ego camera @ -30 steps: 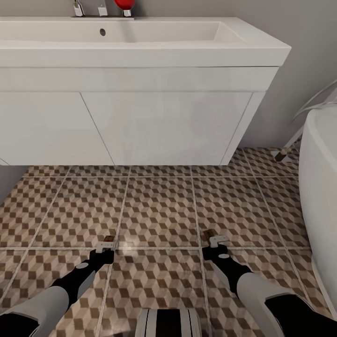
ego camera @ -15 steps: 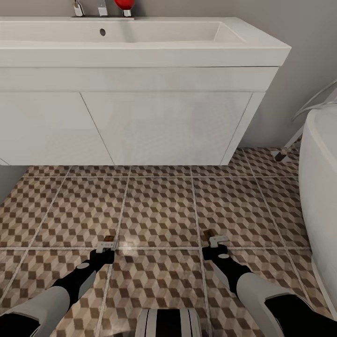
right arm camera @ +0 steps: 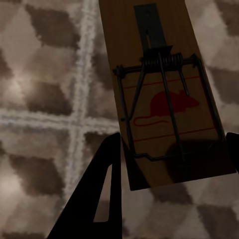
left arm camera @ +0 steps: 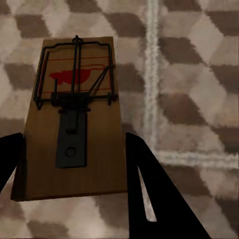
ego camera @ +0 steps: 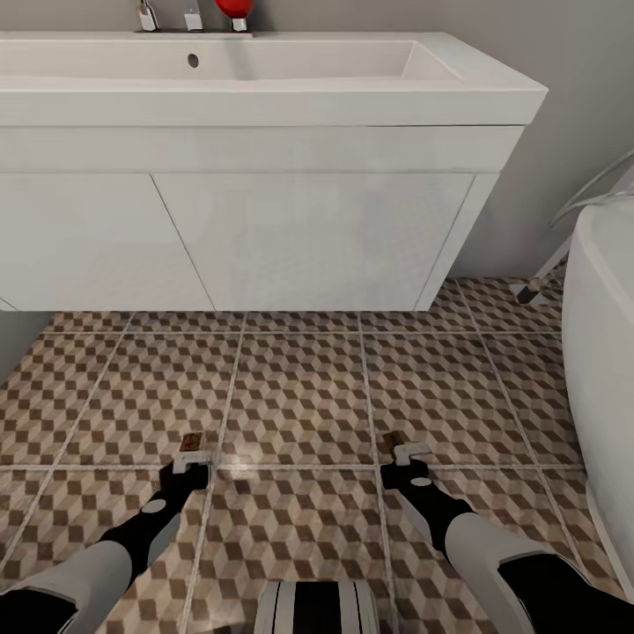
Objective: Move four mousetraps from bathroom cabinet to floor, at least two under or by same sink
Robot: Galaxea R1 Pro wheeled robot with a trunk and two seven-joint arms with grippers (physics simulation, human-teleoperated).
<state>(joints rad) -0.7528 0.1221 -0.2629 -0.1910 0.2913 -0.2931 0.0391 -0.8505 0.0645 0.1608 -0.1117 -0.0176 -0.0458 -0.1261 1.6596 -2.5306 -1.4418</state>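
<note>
Left gripper low over bathroom floor, fingers either side of a mousetrap, apparently gripping it. Right gripper likewise w/ second trap. Both boards' long axes run along the fingers, pointing toward sink, which lies ahead; arms about equally near.

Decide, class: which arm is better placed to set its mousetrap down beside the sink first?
Neither clearly. The left gripper holds a mousetrap low over the bathroom floor, about as near the sink as the right one; the right gripper with its mousetrap sits similarly low, so it's close.
</note>
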